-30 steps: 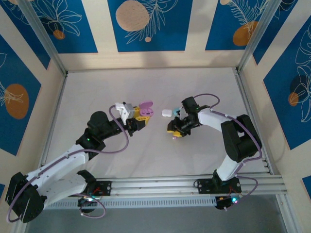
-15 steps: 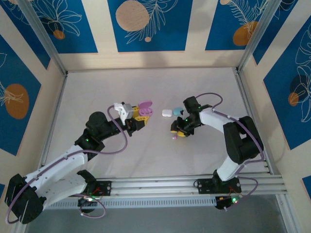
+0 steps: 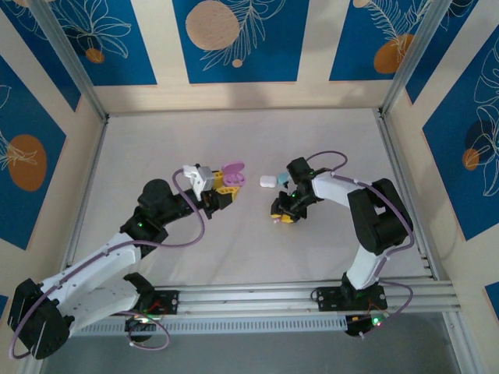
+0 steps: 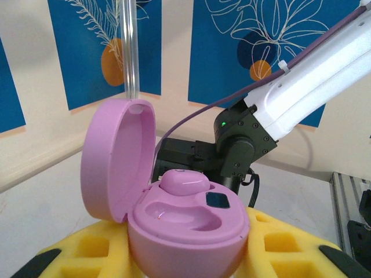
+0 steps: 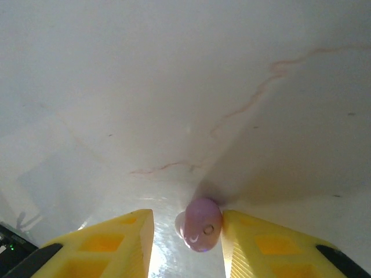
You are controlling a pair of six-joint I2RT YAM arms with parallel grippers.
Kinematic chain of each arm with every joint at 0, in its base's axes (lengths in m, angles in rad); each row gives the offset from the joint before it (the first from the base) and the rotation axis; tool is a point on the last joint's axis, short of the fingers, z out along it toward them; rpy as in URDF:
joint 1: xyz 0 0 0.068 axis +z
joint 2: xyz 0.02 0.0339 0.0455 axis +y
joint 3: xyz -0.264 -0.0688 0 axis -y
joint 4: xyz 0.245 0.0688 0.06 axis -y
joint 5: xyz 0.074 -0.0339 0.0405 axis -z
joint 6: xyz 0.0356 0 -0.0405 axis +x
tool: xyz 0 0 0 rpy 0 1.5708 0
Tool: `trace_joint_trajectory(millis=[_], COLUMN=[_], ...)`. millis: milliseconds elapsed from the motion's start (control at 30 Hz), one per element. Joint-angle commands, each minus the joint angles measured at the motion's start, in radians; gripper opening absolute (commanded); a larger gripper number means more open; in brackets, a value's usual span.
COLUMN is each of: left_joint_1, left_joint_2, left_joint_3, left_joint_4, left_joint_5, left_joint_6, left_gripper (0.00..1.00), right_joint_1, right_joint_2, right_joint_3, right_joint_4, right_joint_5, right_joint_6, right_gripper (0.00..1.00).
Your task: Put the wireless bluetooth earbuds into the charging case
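Observation:
My left gripper (image 3: 224, 191) is shut on the base of an open pink charging case (image 3: 235, 174), held above the table. In the left wrist view the case (image 4: 188, 231) sits between the yellow fingers (image 4: 290, 243), lid (image 4: 116, 156) tipped back. One pink earbud (image 4: 184, 182) sits in its far slot, and the near slot is empty. My right gripper (image 3: 280, 216) points down at the table over a loose pink earbud (image 5: 201, 224). That bud lies between the jaws against the right finger (image 5: 261, 243), with a gap to the left finger (image 5: 116, 240). The right gripper (image 5: 187, 231) is open.
A shut white case (image 3: 267, 181) and a teal case (image 3: 286, 178) lie on the table just behind the right gripper. The right arm (image 4: 290, 87) stands to the right of the held pink case. The white tabletop (image 5: 174, 87) carries faint pink marks.
The right gripper's jaws have narrowed around the pink earbud on the table and the wrist has shifted slightly. The left gripper has held the pink case still.

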Motion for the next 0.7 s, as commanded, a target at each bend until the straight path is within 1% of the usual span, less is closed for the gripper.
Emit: trace_joint_trajectory(millis=[0, 200, 367, 467, 667], left_joint_1=[-0.005, -0.004, -0.005, -0.005, -0.004], left_joint_2=[-0.001, -0.003, -0.009, -0.007, -0.012], left_joint_3=[0.022, 0.022, 0.020, 0.017, 0.012], left_joint_4=[0.035, 0.032, 0.029, 0.032, 0.031], left_joint_5=[0.004, 0.005, 0.000, -0.001, -0.003], left_joint_6=[0.001, 0.001, 0.005, 0.005, 0.009], left_gripper=[0.28, 0.28, 0.28, 0.28, 0.28], right_joint_1=[0.014, 0.026, 0.045, 0.060, 0.099], right_joint_2=[0.011, 0.042, 0.069, 0.086, 0.135], right_joint_3=[0.042, 0.083, 0.132, 0.156, 0.209], right_joint_4=[-0.031, -0.049, -0.105, -0.120, -0.167], right_joint_5=[0.014, 0.023, 0.083, 0.092, 0.153], right_joint_6=[-0.015, -0.027, -0.019, 0.007, 0.037], right_gripper=[0.36, 0.37, 0.40, 0.41, 0.41])
